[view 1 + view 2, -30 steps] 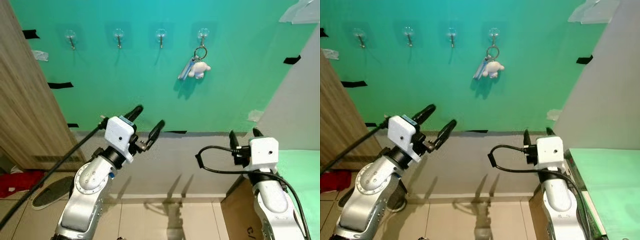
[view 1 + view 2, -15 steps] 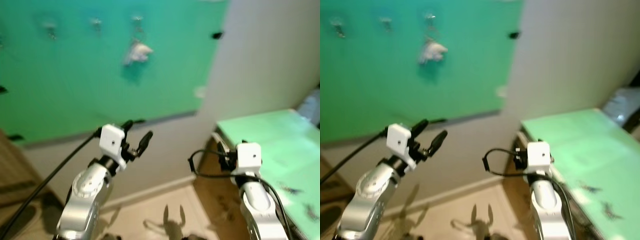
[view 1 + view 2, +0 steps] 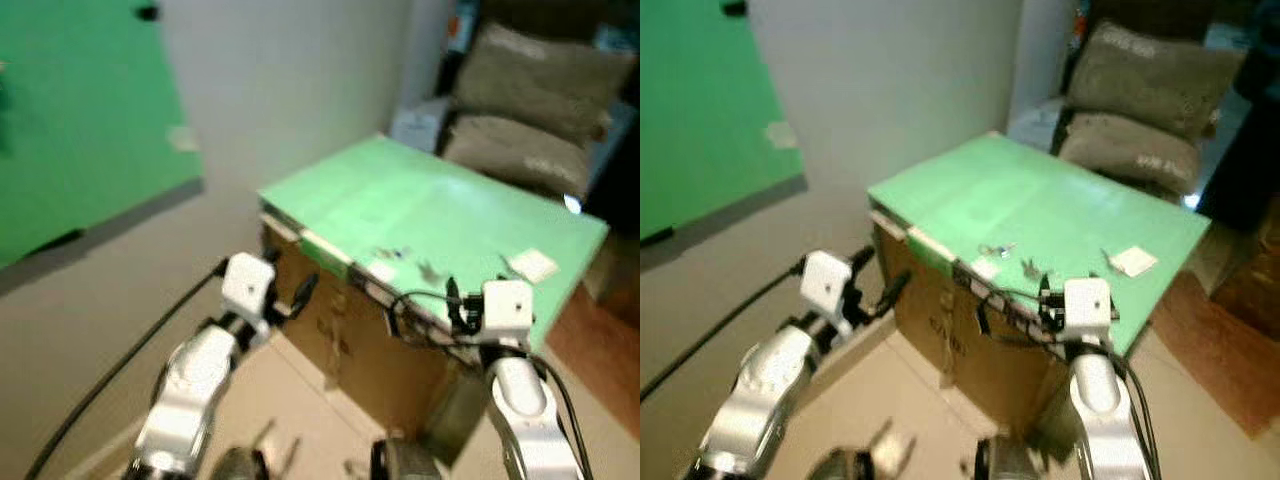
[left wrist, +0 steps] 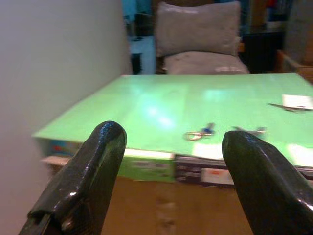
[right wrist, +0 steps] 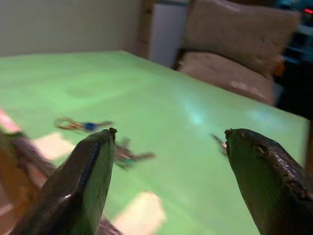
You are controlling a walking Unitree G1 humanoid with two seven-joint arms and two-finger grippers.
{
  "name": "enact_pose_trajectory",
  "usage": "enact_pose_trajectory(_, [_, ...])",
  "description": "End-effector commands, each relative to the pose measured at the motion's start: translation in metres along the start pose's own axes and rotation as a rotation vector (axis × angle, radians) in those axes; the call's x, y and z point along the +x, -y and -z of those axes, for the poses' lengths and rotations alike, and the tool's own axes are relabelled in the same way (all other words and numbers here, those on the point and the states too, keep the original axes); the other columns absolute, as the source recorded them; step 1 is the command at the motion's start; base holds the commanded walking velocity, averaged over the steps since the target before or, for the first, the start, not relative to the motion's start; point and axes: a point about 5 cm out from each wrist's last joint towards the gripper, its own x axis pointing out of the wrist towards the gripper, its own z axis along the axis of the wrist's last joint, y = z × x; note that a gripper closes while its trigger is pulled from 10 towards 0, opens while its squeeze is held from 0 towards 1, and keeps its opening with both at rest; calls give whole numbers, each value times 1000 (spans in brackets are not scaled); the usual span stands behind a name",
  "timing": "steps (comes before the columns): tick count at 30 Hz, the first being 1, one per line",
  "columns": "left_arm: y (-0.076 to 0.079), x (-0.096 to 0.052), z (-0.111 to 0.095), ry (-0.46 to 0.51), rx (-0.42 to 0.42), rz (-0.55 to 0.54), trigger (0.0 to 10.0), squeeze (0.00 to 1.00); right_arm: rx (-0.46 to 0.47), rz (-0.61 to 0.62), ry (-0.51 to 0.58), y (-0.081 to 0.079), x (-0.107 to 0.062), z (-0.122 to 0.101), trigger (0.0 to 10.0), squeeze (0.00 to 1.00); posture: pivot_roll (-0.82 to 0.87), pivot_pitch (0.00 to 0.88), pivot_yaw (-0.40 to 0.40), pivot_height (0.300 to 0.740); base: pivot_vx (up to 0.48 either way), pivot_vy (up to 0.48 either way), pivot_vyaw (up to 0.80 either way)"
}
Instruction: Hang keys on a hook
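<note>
A key ring with a blue tag (image 3: 997, 249) lies on the green tabletop (image 3: 1040, 200), and a second small key (image 3: 1030, 267) lies just right of it near the front edge. The same two lie ahead in the left wrist view: blue-tagged ring (image 4: 198, 133), second key (image 4: 249, 130). My left gripper (image 3: 880, 272) is open and empty, held left of the table at the cardboard side. My right gripper (image 5: 171, 134) is open and empty at the table's front edge, just short of the blue-tagged ring (image 5: 80, 125) and the small key (image 5: 129, 155).
The green top rests on a cardboard box (image 3: 340, 340). A white card (image 3: 532, 265) lies at the table's right end. Grey cushions (image 3: 530, 100) are stacked behind it. A white wall (image 3: 280, 80) and a strip of green wall sheet (image 3: 60, 120) stand to the left.
The camera has swung right, from the green wall with hooks and a hung key chain to the green table. Both arms have come down, their grippers still open.
</note>
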Motion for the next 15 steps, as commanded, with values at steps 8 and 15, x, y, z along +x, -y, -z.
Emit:
enact_pose_trajectory(8, [-13, 3, -3, -2, 68, -28, 10000, 0, 6, -16, 31, -5, 0, -7, 10000, 0, -66, 0, 27, 661, 0, 0, -617])
enact_pose_trajectory(15, [-10, 5, -1, -8, 58, -25, 10000, 0, 7, -8, 22, -1, -2, -4, 10000, 0, -75, 0, 27, 661, 0, 0, -631])
